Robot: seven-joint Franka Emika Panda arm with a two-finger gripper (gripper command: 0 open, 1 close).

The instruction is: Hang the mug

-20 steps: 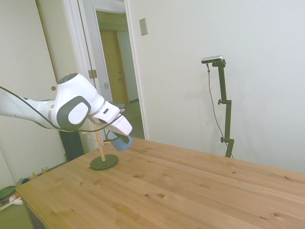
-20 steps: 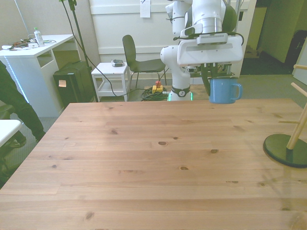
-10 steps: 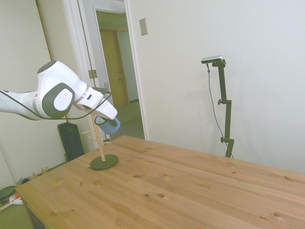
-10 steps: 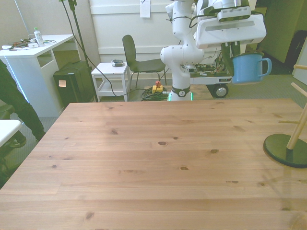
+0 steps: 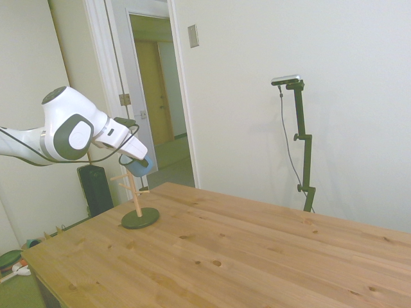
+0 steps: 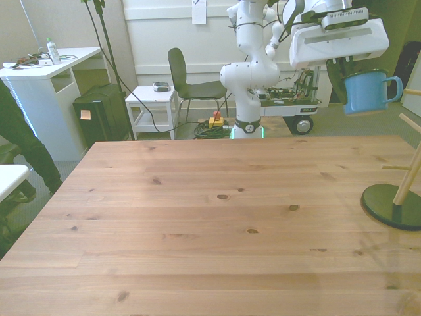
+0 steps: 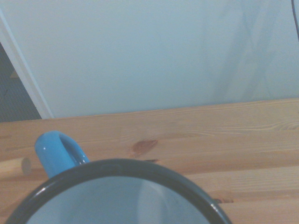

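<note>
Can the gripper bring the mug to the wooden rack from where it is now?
Probably yes. The gripper holds the mug in the air near the rack, handle toward the pegs, and nothing stands between them.

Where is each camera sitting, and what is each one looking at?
Side view: stands off one side of the table, looking across it; the white arm carries the mug above the wooden mug stand.
Front view: looks across the table at the robot's base; the gripper holds the mug up high.
Wrist view: rides on the wrist, looking past the mug's rim at the table; no arm shows.
All three share the mug.
</note>
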